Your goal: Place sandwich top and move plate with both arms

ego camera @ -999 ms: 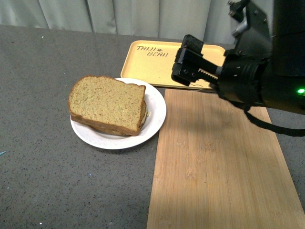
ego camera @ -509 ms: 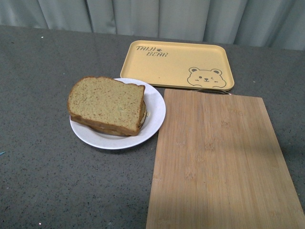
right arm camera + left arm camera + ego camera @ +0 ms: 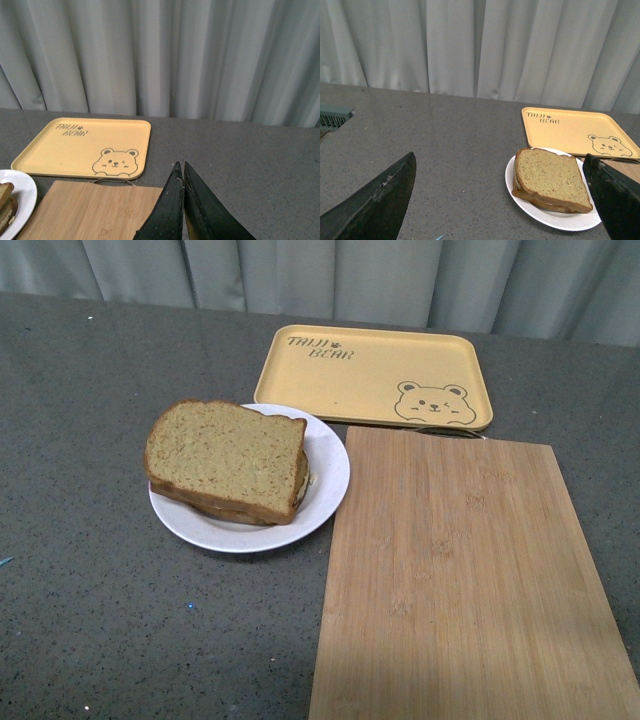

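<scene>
Sandwich top (image 3: 225,452): the brown speckled slice lies flat on a second slice (image 3: 236,509), whose edge shows beneath it. The top slice is set roughly square over the one below. A pale sliver shows between them on the side facing the cutting board, and I cannot tell what it is.

Plate (image 3: 328,462): the white round plate carries the stacked slices and stands on the grey desk (image 3: 90,580), left of centre in my front view. Its right rim comes right up to the left edge of the wooden cutting board (image 3: 450,570), and I cannot tell whether the two touch. The plate's far rim is close to the near left corner of the yellow tray (image 3: 370,370), which lies flat beyond the board and bears a bear drawing. A pale curtain (image 3: 330,275) closes off the far side of the desk.

Left claw (image 3: 499,160): seen only in its wrist view, the fingers stand wide apart with nothing between them. It is above the desk and well short of the plate, which appears between the fingers.

Right claw (image 3: 181,164): seen only in its wrist view, the fingers are pressed together tip to tip and grip nothing. It sits on the board's side, pointing toward the curtain.
</scene>
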Motion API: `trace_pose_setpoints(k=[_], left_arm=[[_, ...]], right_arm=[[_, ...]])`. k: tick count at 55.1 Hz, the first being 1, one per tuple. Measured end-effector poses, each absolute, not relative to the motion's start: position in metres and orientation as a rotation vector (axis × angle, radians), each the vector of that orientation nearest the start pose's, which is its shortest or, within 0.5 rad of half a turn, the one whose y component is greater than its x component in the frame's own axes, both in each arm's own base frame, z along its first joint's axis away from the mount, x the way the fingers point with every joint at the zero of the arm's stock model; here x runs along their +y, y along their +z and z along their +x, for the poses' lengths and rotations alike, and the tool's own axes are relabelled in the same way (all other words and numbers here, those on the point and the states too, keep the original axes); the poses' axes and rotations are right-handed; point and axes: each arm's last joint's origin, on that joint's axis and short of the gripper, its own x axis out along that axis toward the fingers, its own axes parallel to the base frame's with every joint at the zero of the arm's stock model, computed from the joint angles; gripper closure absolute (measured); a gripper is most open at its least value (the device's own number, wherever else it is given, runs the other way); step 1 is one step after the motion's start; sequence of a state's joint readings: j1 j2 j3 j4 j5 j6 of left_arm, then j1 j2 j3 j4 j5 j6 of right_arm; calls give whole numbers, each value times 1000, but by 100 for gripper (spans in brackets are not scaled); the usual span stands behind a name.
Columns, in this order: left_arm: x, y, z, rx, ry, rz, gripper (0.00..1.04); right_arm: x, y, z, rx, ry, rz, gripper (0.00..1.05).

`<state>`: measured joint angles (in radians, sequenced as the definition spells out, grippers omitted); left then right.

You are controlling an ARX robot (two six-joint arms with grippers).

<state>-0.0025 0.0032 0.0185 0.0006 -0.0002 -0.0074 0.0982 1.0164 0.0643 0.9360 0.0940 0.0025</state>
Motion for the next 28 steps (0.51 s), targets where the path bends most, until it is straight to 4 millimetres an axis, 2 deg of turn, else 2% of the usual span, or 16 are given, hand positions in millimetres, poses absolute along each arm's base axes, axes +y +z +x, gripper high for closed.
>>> trace_pose_setpoints(k=[12,28], left_arm=[[0,170,97,-16,-2,-7,7],[0,170,97,-16,-2,-7,7]], right_arm=[[0,161,151,21,-3,3,104],[0,164,136,9,2,2,104]])
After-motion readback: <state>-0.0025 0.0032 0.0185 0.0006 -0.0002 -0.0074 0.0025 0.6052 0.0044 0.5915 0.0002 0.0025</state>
